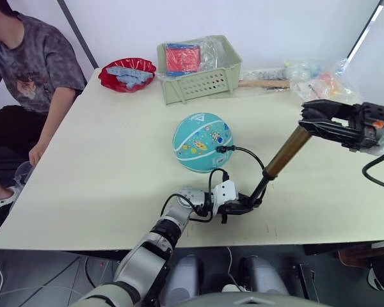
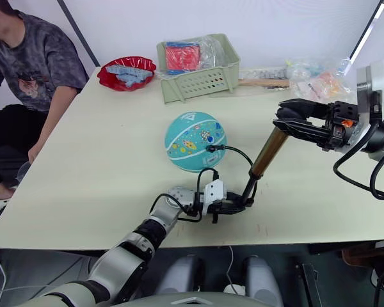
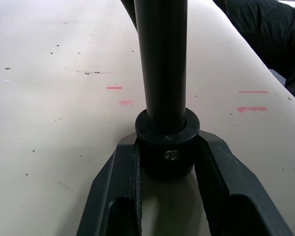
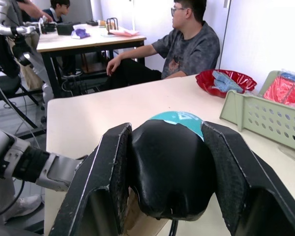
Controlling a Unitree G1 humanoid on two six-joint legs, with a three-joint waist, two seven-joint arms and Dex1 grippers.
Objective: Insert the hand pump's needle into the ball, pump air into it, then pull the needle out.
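The teal ball [image 1: 203,142] rests mid-table. The needle itself is hidden; its small black fitting [image 1: 223,149] sits against the ball's near right side, and the thin black hose [image 1: 251,155] arcs from it to the hand pump. The bronze hand pump [image 1: 287,151] slants up to the right above the table. My left gripper [image 1: 242,205] is shut on its lower black end [image 3: 167,150], from which a black rod [image 3: 162,59] rises. My right gripper [image 1: 309,119] is shut on the upper black cap [image 4: 172,167], right of the ball [image 4: 179,118].
At the table's far side stand a red bowl [image 1: 128,73], a green basket [image 1: 198,70] holding bagged items, a wooden stick [image 1: 264,83] and plastic bags [image 1: 320,80]. A person [image 1: 25,64] sits at the left edge. The table's front edge [image 1: 115,240] is just below my left gripper.
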